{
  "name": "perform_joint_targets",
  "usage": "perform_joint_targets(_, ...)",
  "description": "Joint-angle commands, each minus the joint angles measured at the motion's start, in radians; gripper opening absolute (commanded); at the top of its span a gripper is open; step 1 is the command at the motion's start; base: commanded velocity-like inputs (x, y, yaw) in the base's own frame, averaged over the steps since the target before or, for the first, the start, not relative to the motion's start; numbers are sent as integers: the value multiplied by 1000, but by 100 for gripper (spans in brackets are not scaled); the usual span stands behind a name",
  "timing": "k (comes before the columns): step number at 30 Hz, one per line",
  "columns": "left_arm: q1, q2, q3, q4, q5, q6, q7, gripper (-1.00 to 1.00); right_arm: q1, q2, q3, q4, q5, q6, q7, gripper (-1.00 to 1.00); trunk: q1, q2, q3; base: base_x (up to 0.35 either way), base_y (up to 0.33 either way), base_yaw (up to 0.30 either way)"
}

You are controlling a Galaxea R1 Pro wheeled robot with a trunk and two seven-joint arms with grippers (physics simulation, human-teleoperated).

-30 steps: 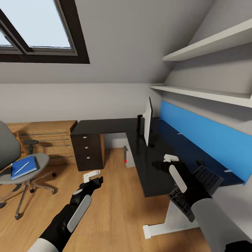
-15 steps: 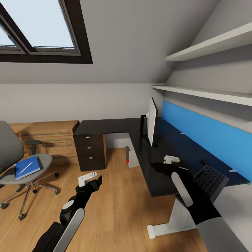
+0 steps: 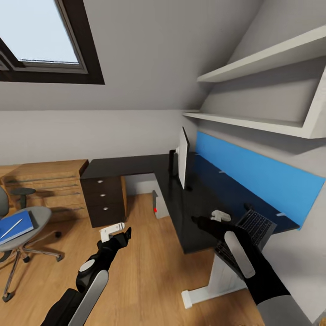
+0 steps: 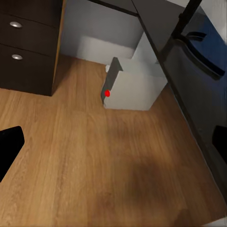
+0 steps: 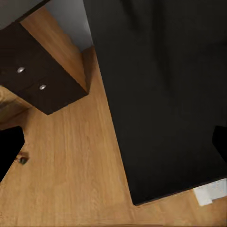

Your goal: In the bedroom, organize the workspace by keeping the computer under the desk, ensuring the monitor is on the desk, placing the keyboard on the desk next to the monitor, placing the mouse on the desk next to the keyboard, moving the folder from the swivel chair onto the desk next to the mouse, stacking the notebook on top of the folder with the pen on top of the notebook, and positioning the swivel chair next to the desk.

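The black desk [image 3: 136, 164] carries the monitor [image 3: 182, 156], seen edge-on. Under the desk stands the silver computer [image 3: 159, 206] with its red light, also the computer [image 4: 137, 90] in the left wrist view. The keyboard [image 3: 256, 224] lies tilted at the desk's near end, partly past the edge and partly behind my right forearm. A small dark lump [image 3: 248, 206] beside it may be the mouse. My right gripper [image 3: 210, 218] hovers open over the desk [image 5: 161, 85]. My left gripper [image 3: 118, 232] is open above the floor. The swivel chair [image 3: 31, 217] at far left holds the blue folder [image 3: 16, 226] and pen [image 3: 11, 227]. The notebook is out of view.
A dark drawer unit [image 3: 103, 201] stands under the desk's left wing, with a light-wood shelf unit [image 3: 45, 181] beside it. White wall shelves [image 3: 253, 122] hang above the blue back panel [image 3: 253, 179]. Wood floor [image 3: 149, 271] lies open between chair and desk.
The whole picture has shifted left, so the camera has turned right. My left forearm sits lower than a second ago. My right gripper stays over the desk's near end.
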Motion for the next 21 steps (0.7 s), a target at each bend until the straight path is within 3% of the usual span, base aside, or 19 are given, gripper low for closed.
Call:
perform_joint_targets(1, -1, 1, -2, -2, 8, 2, 9, 100, 21, -1, 2, -3, -87, -21, -10, 100, 0, -1, 0, 0, 0, -245)
perform_joint_targets(3, -1, 1, -1, -2, 8, 3, 9, 100, 47, -1, 1, -5, -148, -50, -10, 100, 0, -1, 2, 0, 0, -246)
perform_joint_targets(4, -1, 1, -1, -2, 8, 3, 9, 100, 80, -3, 0, -5, -235, -87, -10, 100, 0, -1, 3, 0, 0, -247)
perform_joint_targets(9, -1, 1, -1, -2, 8, 4, 9, 100, 98, -8, -1, -7, -334, -103, -6, 100, 0, -1, 5, 0, 0, -133)
perform_joint_targets(16, -1, 1, 2, -2, 9, 3, 9, 100, 101, -9, 2, -20, -360, -99, 25, 100, 0, -1, 5, 0, 0, -19)
perform_joint_targets(18, -1, 1, 25, -6, 11, 2, 10, 100, 102, -9, 2, -28, -361, -97, 36, 100, 0, -1, 5, 0, 0, -2)
perform_joint_targets(21, -1, -1, 98, -29, 18, 1, 9, 100, 103, -32, 2, -35, -364, -95, 43, 100, 0, -1, 5, 0, 0, 0)
